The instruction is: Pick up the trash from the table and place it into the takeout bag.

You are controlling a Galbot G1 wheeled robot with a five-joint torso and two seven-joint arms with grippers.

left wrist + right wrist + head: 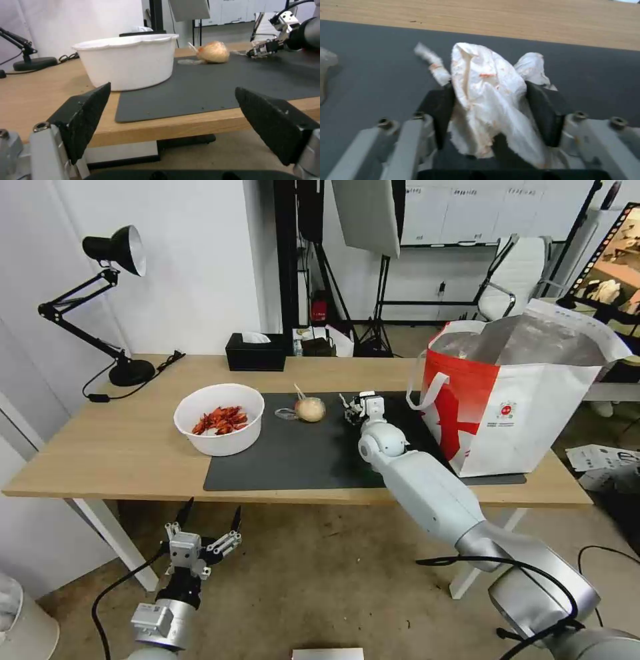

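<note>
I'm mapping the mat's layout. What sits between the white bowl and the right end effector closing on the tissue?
In the head view, the round beige lump in clear wrap lies on the mat, between the white bowl and the right end effector.

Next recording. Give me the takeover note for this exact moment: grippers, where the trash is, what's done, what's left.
Right gripper: closing on the tissue wad, low over the dark mat.
Left gripper: open, parked in front of the table edge.
On the mat: white bowl of red shells at its left edge, beige lump mid-mat.
Takeout bag: open, right end of the table.
Left: bag the tissue, lump and bowl.
</note>
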